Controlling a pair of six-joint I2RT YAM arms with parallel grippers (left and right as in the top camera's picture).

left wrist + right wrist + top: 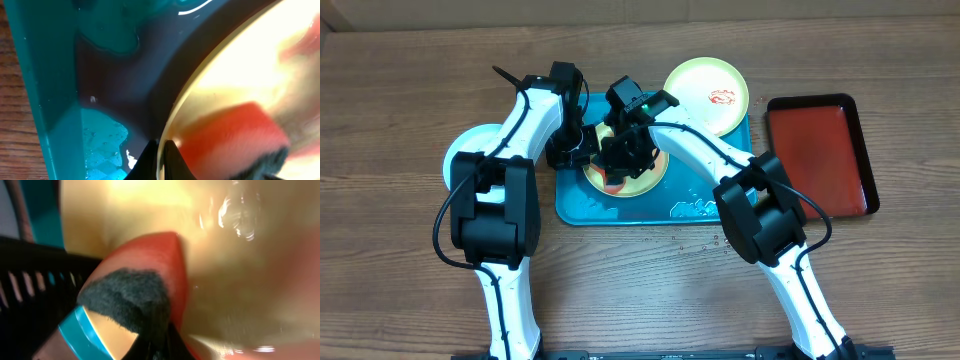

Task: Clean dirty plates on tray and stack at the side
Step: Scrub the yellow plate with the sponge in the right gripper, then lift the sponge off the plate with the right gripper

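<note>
A yellow-green plate (pixel 645 178) lies in the turquoise tray (pixel 620 210), wet and glossy in the right wrist view (pixel 240 280). My left gripper (pixel 575 150) is shut on that plate's left rim (pixel 240 75), one finger on each side of the edge (pixel 160 160). My right gripper (pixel 625 160) is shut on a red sponge with a dark scouring pad (pixel 160 265) and presses it on the plate; the sponge also shows in the left wrist view (pixel 235 135). A second yellow-green plate (pixel 707 95) with a red smear rests at the tray's far right corner. A pale blue-white plate (pixel 463 160) lies left of the tray, partly hidden by my left arm.
A red tray with a black rim (pixel 820 155) lies on the wooden table right of the turquoise tray. Water and foam pool in the tray's front right (pixel 695 208) and along its left wall (pixel 102 140).
</note>
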